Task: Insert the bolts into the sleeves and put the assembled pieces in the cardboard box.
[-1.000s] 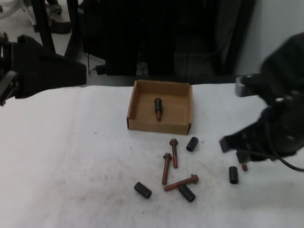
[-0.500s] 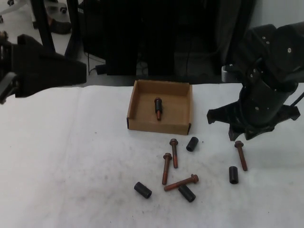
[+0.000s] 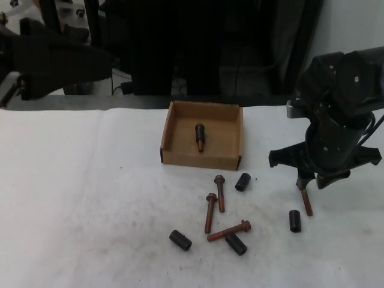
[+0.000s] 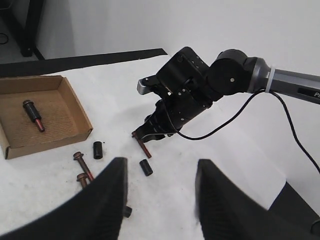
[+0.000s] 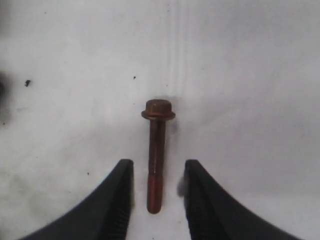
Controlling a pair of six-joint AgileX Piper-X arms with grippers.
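right wrist view: a bolt (image 5: 156,155) lies flat on the white surface (image 5: 250,60), head away from the right jaws, shank between their two fingers (image 5: 117,200). the right jaws are open. a strip of surface shows on each side of the shank, so neither finger touches it.

the high view does not settle that gap. there the right arm (image 3: 336,120) stands over the bolt (image 3: 306,202) and covers its head end, with the shank running out toward 6 o'clock.

the left wrist view gives the same bolt (image 4: 145,146) from across the surface, under the right arm (image 4: 190,95). one sleeve (image 4: 145,167) lies just beside its tip, not touching.

left jaws: open, fingers (image 4: 107,200) well apart, nothing between them, over the surface. the high view places the left arm (image 3: 54,60) at 10 o'clock of the box, well apart from the parts.

cardboard box (image 3: 201,159): open top. it holds one assembled piece (image 3: 200,137), a bolt seated in a sleeve, lying on the box floor near the middle. the left wrist view also has the assembled piece (image 4: 32,115) inside the cardboard box (image 4: 75,107).

high view, at 6 o'clock of the box: three loose bolts (image 3: 219,193), (image 3: 209,212), (image 3: 229,230) and three loose sleeves (image 3: 242,182), (image 3: 180,240), (image 3: 236,243). the sleeve (image 3: 294,220) by the right arm lies at 7 o'clock of its bolt.
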